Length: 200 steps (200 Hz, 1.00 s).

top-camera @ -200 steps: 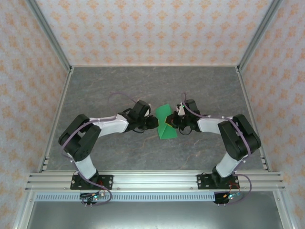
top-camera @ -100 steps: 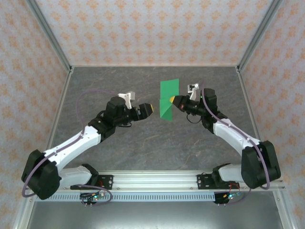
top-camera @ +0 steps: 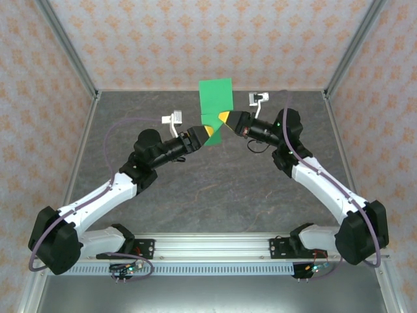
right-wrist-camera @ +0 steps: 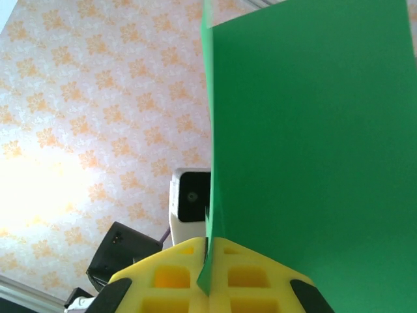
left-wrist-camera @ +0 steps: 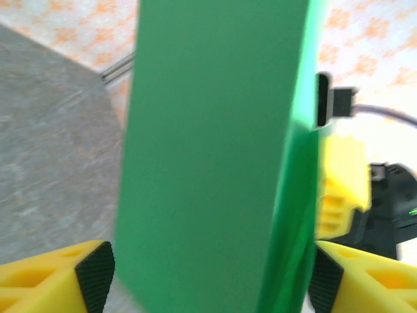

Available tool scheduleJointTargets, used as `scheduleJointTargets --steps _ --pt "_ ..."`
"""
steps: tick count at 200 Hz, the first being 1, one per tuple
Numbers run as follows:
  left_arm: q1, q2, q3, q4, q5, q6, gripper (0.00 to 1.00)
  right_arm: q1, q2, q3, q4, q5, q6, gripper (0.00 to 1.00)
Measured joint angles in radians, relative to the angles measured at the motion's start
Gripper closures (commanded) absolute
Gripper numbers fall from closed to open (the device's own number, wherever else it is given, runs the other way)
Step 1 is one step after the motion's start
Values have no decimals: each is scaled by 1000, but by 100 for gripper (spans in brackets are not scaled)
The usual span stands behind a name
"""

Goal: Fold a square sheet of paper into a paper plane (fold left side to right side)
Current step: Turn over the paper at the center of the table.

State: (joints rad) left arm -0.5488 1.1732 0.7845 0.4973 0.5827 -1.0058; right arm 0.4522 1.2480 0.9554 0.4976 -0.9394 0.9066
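Right hand: closed tight on the right edge of the square sheet of paper, just above the middle of the overhead frame. It looks to be the only grip on the sheet.

Left hand: fingers spread wide. In its own wrist view the black pads sit in the two bottom corners, with the green sheet between them and nothing pinched.

Sheet: held in the air, clear of the grey tabletop. It stands upright at upper centre of the overhead frame against the patterned wall. It seems to be creased, with one panel angled away from the other down the right of the left wrist view.

Stage: by the look of it, a mid-air pinch or handover. I cannot tell how square the left-to-right fold is.

Risk, slip: thin paper held at one edge could swing or droop, so the left hand might close on a shifted sheet.

Risk, crooked crease: if the left pads close off the fold line, they would press in a slanted second crease.

Risk, drop: if the right hand lets go before the left has bitten, the sheet falls to the tabletop.

Risk, clash: the two hands' yellow tips are near each other by the sheet, so closing in further could knock them together.
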Motion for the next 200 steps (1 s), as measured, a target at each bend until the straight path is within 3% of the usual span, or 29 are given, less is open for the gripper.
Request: scheduleJointTargets --steps 73,146,170,200 --pt "0 -103 0 71 6 -36 74 6 0 0 37 4 105 93" --pt "-1 -113 0 38 5 -13 89 9 0 -1 65 4 140 90" --pt "-1 -113 0 14 4 0 97 10 0 -1 61 7 137 84" --pt "-10 -116 2 -73 -13 54 100 13 -13 0 -40 33 69 51"
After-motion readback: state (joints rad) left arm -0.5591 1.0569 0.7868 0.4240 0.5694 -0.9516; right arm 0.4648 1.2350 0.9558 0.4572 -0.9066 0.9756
